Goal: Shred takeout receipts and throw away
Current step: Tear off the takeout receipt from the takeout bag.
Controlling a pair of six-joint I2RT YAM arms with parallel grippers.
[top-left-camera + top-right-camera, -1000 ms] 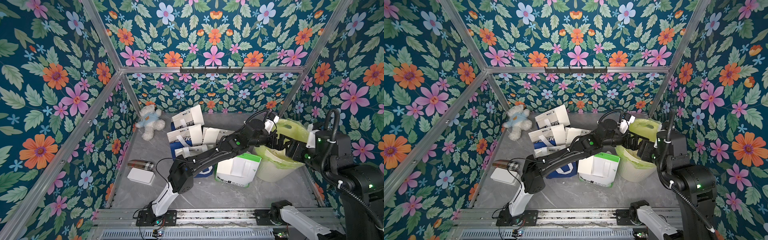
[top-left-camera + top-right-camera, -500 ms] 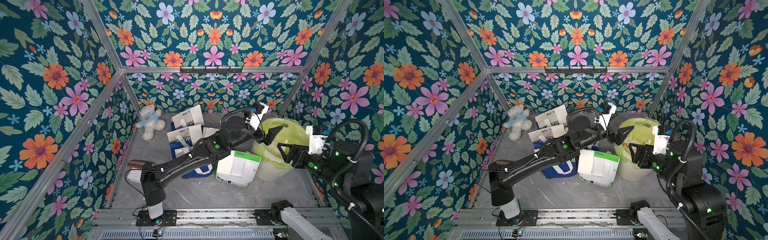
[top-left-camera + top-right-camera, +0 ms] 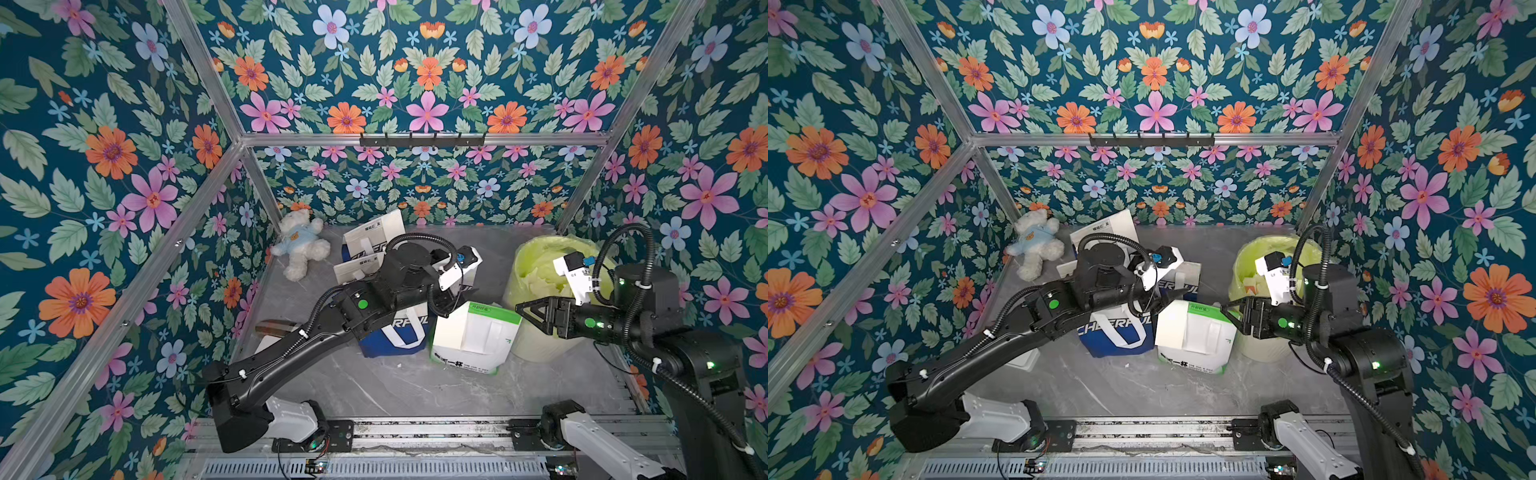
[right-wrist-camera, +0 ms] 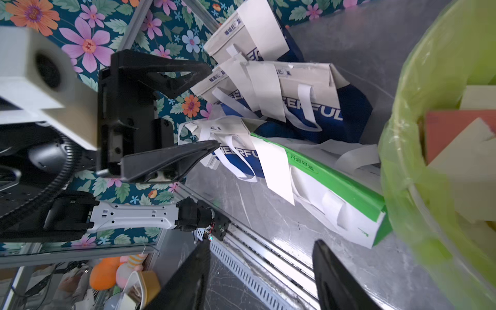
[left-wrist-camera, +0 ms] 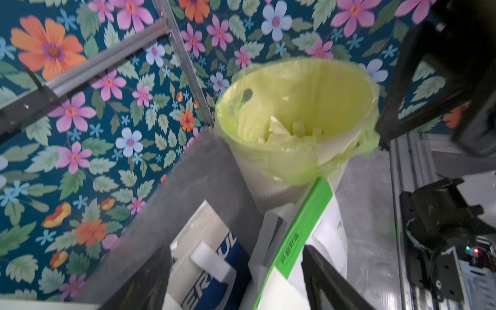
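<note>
Okay, top views first: yellow-lined bin [image 3: 536,345] stands on the gray bench [image 3: 415,386]. The green-banded bag [image 3: 478,332] leans on its wall, and the blue bags [image 3: 395,338] sit past that bag, away from the bin. Over the green-banded bag's top edge, at the end away from the bin, hangs the left end effector [image 3: 455,303], fingers apart, nothing between them. In front of the bin's wall is the right end effector [image 3: 530,318], tips pointing at the green-banded bag, fingers apart, empty. One takeout receipt [image 3: 451,328], a white slip, lies on that bag's face, on the half away from the bin. In a top view, torn scraps [image 3: 1252,284] show inside the bin. A tiny white scrap [image 3: 399,366] is on the bench at the foot of the blue bags.

Left wrist view: fingers of the left end effector [image 5: 234,257] are spread wide, with the green-banded bag [image 5: 300,233] under them. The bin [image 5: 295,163] is beyond, pale torn scraps [image 5: 279,128] low in its liner.

Right wrist view: right end effector [image 4: 261,255] has fingers apart over bare bench, holding nothing. The left end effector [image 4: 214,107] shows here too, gaping, empty. The takeout receipt [image 4: 276,166] hangs at the green-banded bag's end away from the bin [image 4: 418,134]. A second receipt [image 4: 268,86] and a third receipt [image 4: 260,26] hang on the blue bags [image 4: 335,107], farther from the bin. Torn scraps [image 4: 469,166] fill the liner.
</note>
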